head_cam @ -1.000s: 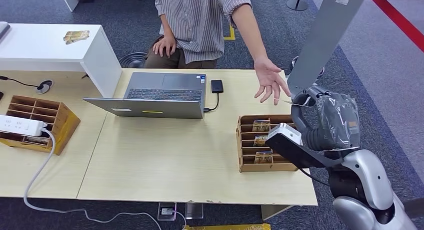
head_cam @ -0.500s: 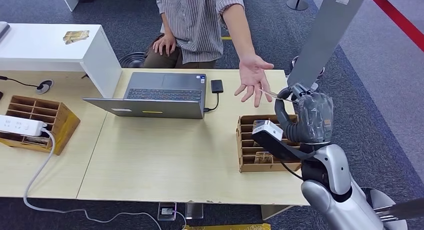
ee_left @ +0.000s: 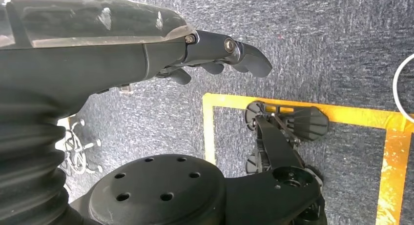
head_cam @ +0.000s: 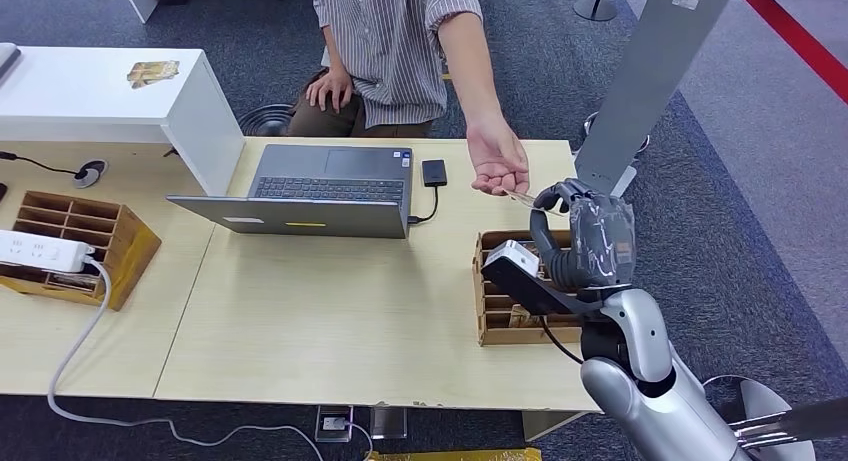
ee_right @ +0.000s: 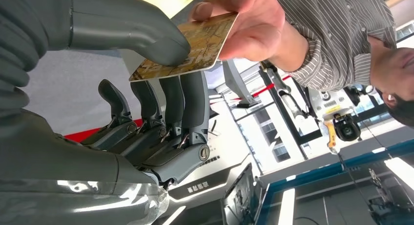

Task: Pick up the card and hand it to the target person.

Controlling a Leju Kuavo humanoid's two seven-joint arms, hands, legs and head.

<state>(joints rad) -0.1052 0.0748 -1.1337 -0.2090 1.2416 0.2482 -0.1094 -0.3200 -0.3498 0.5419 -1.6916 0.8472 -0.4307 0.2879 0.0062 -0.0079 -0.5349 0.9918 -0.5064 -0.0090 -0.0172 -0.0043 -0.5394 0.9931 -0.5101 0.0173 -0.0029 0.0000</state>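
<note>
**Card at handover**

Table (head_cam: 330,321): card rack (head_cam: 497,281) near its right edge.
Person's hand (head_cam: 497,167): reached across, fingertips on the card's far end.
Right hand (head_cam: 590,236): raised, pinching card (ee_right: 188,44) by thumb, offering it.
Left hand (ee_left: 146,54): hanging, fingers loosely extended, holding nothing.

Silver arm (head_cam: 650,381), grey ribbed wrist, dark-fingered hand (head_cam: 585,231).

The right hand (head_cam: 580,231), pinching the card (ee_right: 188,44), now sits further in over the card rack (head_cam: 495,301), nearer the laptop (head_cam: 320,191) than a second ago. The person's hand (head_cam: 497,166) has drawn back toward the laptop too, and its fingers now close on the card's far edge, where before they were spread open.
</note>
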